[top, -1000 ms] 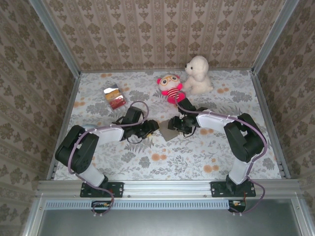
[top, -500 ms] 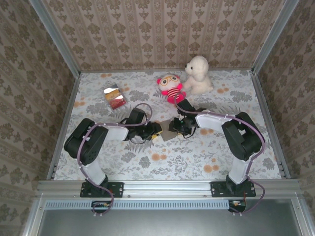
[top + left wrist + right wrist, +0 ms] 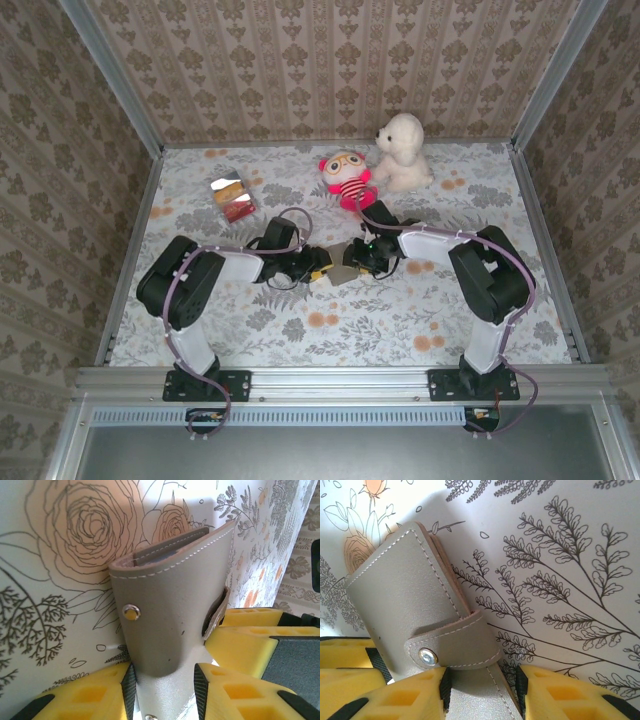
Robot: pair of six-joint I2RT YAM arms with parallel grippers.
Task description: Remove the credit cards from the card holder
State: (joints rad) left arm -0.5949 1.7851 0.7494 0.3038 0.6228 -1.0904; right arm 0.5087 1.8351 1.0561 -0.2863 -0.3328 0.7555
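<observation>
Left gripper (image 3: 164, 680) clamps card holder (image 3: 170, 605); right gripper (image 3: 481, 687) clamps opposite end

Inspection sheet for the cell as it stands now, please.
Surface: floral cloth, flat, no spills seen.
Job's things: card holder folded, strap across its edge, resting on the cloth between both grippers at mid-table. A dark edge shows inside the fold, possibly a card. Cards stacked far left on the cloth, outside the holder.
Clutter: pink doll and white dog at the far edge, apart from the work.
Grippers: left gripper and right gripper each clamp an end of the holder.
Cables: cables loop at the wrists, no snag seen.
Surroundings: patterned walls, metal rail at the near edge.
</observation>
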